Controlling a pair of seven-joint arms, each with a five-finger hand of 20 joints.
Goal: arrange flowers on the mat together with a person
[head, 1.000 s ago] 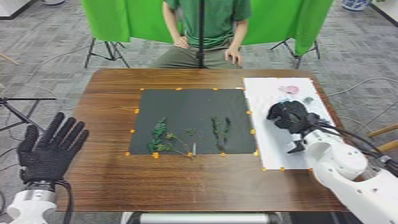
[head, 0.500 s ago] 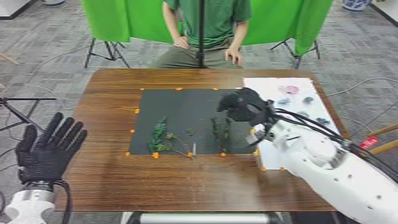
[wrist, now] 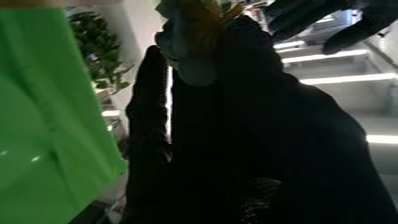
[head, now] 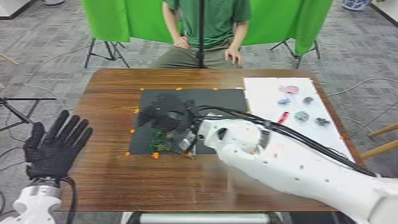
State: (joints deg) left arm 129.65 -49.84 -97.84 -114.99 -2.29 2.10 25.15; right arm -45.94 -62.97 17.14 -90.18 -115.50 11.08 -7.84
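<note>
Room: grey carpet (head: 53, 80), green cloth (head: 111, 20) behind.
Table (head: 115, 187): brown.
Mat (head: 229, 96): dark, sprigs (head: 158, 144) near its left edge.
Right hand (head: 167, 115): swung from the white sheet (head: 265, 90) to above the mat, pinching; placing likely next.
Left hand (head: 53, 150): partly open.
Flower (wrist: 192, 62): pale, at right fingertips.

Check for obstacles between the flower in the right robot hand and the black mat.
Nothing visible: the right robot hand, holding the flower, is over the black mat. Green sprigs lie nearby; what lies beneath is hidden.
</note>
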